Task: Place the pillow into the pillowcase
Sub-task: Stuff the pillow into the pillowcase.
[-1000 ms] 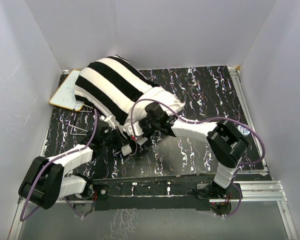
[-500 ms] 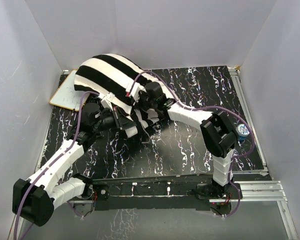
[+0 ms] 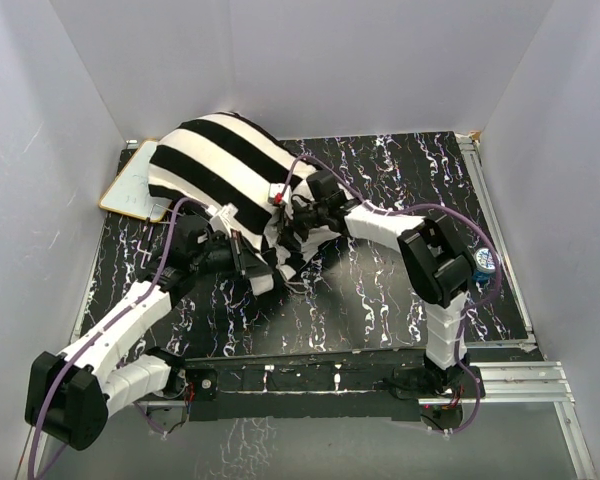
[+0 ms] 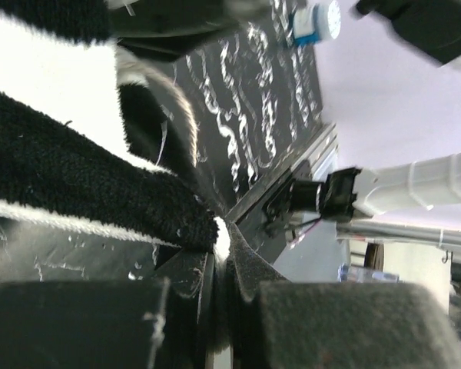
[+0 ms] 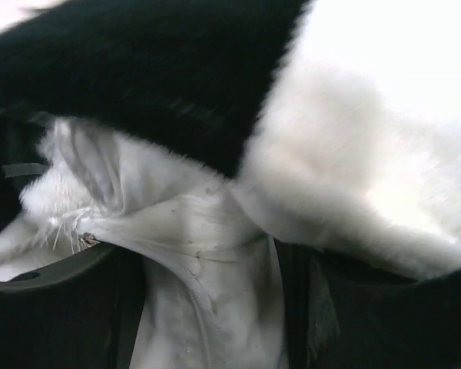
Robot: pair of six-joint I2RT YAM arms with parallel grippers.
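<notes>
left gripper (image 4: 221,254) clamped on pillowcase (image 3: 220,165) hem, holding mouth open; right gripper (image 5: 211,323) fingers apart astride pillow (image 5: 192,223) corner, grip unclear, likely stuffing it in.

pillowcase (image 3: 220,165): fuzzy pile cloth | table (image 3: 400,290): glossy black marbled | walls (image 3: 380,60): matt white

The pillowcase (image 3: 220,165) still sits bunched toward the back left, its right end by the right gripper. The left arm (image 3: 130,318), lower a second ago, reaches forward. The right gripper (image 3: 292,228) sits farther back.
</notes>
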